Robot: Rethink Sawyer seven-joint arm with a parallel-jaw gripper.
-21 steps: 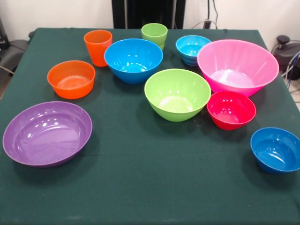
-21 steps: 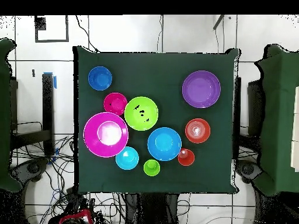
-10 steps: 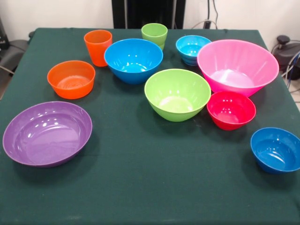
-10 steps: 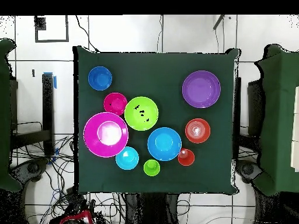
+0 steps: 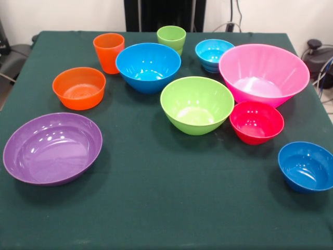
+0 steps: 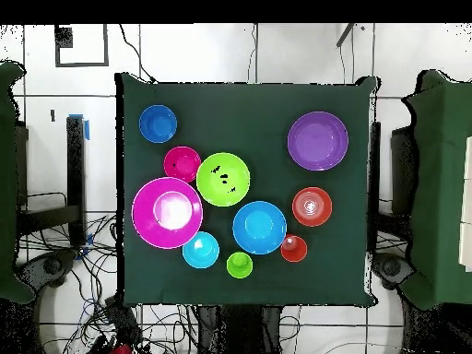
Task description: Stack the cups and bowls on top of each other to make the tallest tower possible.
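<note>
Nothing was stacked: both cups and all eight bowls sat mouth-up and separate on the green table (image 5: 156, 208), which I judged to be the starting layout, with the tower not begun.

In the front view the orange cup (image 5: 109, 52) stood at the far left and the green cup (image 5: 171, 39) at the far middle, just behind the big blue bowl (image 5: 148, 66). A small light-blue bowl (image 5: 213, 54) sat far right, close against the pink bowl (image 5: 263, 73), the largest piece. The red bowl (image 5: 256, 122) lay just in front of the pink one, apparently touching it, and the lime bowl (image 5: 196, 104) sat mid-table between the big blue and the red. The orange bowl (image 5: 79, 87) was at the left, the shallow purple bowl (image 5: 52, 147) near left and well apart from the rest, and a dark-blue bowl (image 5: 306, 166) near right by the table edge.

The spread looked deliberate: each piece had open rim space, so any could be picked singly. Upright bowls would only nest; a tall tower would likely call for turning some over, with the pink or purple as a wide base and the cups kept for the top.

I could not tell from either view whether the gripper's fingers were spread or pressed together.
</note>
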